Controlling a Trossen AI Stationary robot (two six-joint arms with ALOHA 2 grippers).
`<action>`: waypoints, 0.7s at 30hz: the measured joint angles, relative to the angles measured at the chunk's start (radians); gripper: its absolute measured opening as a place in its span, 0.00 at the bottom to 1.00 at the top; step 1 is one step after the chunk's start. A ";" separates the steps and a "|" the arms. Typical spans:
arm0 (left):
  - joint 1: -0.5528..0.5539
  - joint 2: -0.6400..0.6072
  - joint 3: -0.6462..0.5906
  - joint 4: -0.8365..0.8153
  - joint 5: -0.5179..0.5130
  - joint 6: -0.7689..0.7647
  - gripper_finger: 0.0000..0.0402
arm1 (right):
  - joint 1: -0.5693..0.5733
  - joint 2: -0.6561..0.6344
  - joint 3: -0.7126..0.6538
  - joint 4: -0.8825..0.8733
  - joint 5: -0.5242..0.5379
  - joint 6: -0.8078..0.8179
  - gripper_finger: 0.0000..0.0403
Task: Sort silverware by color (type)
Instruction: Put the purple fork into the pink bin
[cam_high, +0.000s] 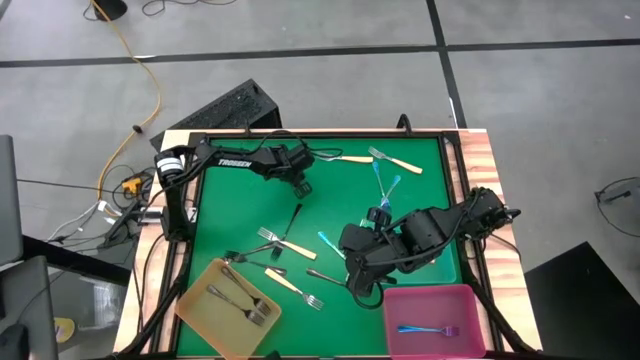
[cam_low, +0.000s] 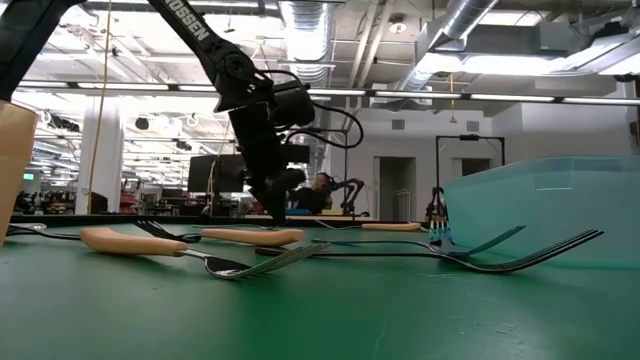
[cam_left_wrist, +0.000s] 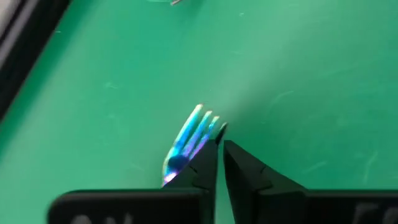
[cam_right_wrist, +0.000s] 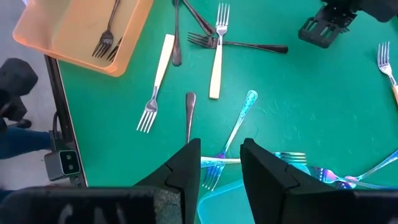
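My left gripper (cam_high: 300, 187) is down at the green mat in the far middle of the table, fingers shut (cam_left_wrist: 221, 138). An iridescent blue fork (cam_left_wrist: 189, 140) lies on the mat right beside them, its handle hidden under the gripper. My right gripper (cam_high: 362, 288) hangs high over the near right, open (cam_right_wrist: 221, 146), holding nothing. Below it lie iridescent forks (cam_right_wrist: 239, 121), cream-handled forks (cam_right_wrist: 216, 68) and dark forks (cam_right_wrist: 239, 45). More cream-handled forks (cam_high: 395, 162) rest flat at the far edge. My left gripper comes down slanting onto the mat with its fingers shut. The iridescent fork's tines (cam_left_wrist: 211, 124) end right at the fingertips and its head runs along the outer side of one finger (cam_left_wrist: 202, 165). I cannot tell whether a tine is caught between the fingers.
A yellow tray (cam_high: 225, 300) at the near left holds dark forks. A pink tray (cam_high: 435, 320) at the near right holds one iridescent fork (cam_high: 428, 328). A teal tray (cam_low: 540, 205) stands under my right arm. A raised rim (cam_high: 455, 180) borders the mat.
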 joint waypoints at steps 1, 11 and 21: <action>0.000 0.000 0.000 0.001 0.011 -0.004 0.02 | 0.003 0.000 0.000 0.002 0.000 0.000 0.33; -0.039 0.000 0.000 -0.031 0.115 -0.044 0.00 | 0.017 0.000 0.000 0.005 0.001 0.012 0.33; -0.174 -0.002 0.001 -0.032 0.220 -0.142 0.00 | 0.019 0.000 0.000 0.001 0.030 0.002 0.33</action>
